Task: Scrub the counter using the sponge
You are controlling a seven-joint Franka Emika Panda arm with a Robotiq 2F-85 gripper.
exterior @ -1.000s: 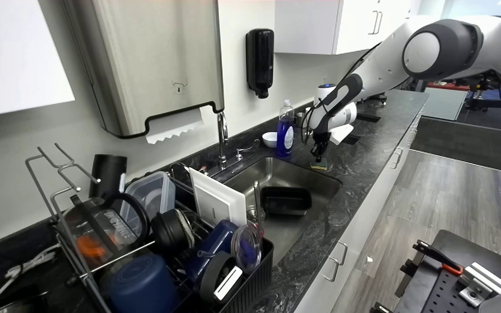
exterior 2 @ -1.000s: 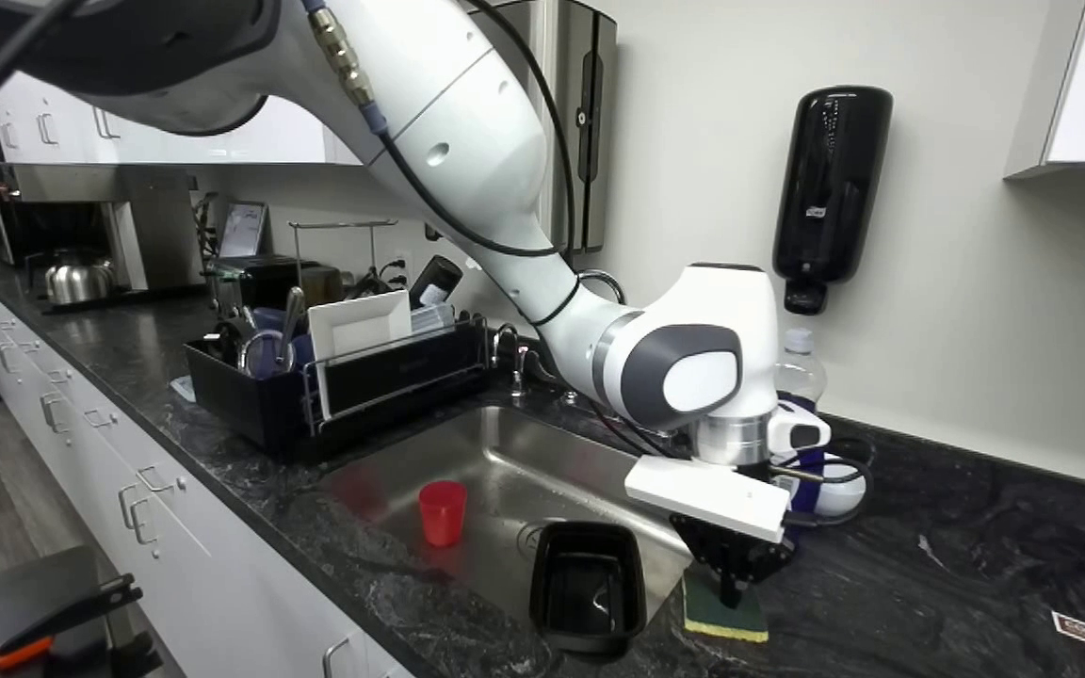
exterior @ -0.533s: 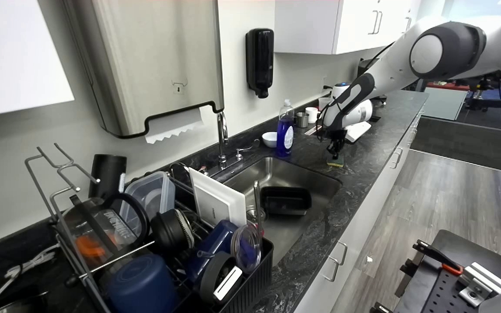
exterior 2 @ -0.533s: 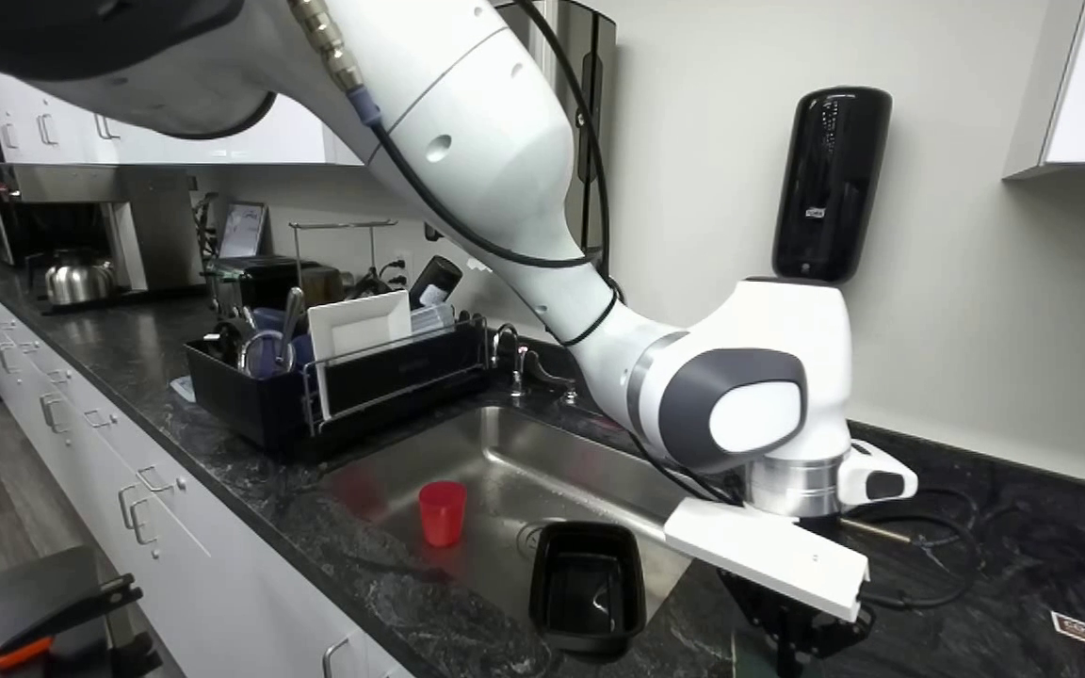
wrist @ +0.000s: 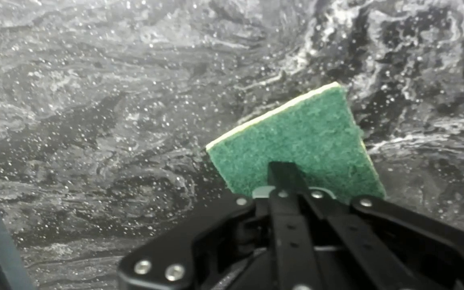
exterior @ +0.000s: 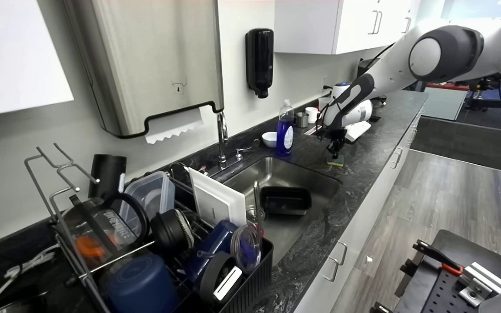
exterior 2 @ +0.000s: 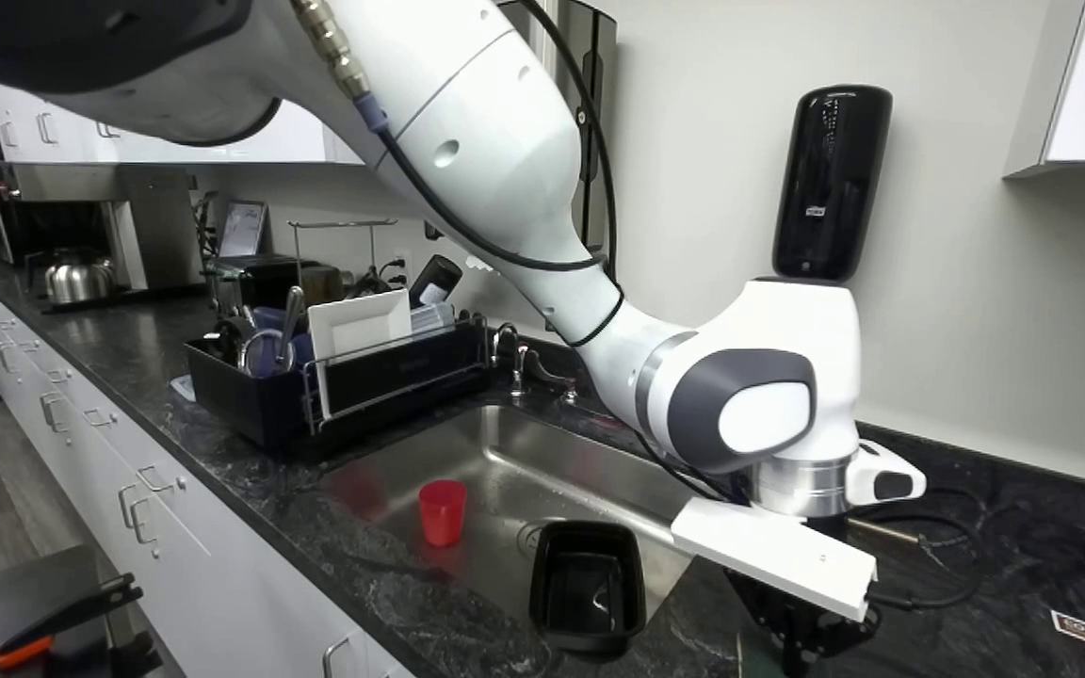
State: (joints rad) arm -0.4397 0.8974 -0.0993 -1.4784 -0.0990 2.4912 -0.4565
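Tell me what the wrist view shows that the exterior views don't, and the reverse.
Only the wrist view: the rough, fibrous green face of the sponge up close, and bright specks on the counter.
Only the exterior views: the dish rack, the red cup and the black wall dispenser.
Shared: the sponge lying on the counter, with the gripper at it.

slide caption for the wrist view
Closed pincer against the green face of a sponge lying on the dark, pale-streaked counter.

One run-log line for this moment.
gripper: shut, resting on sponge | sponge: green side up on counter, beside sink | in sink: black tub, red cup
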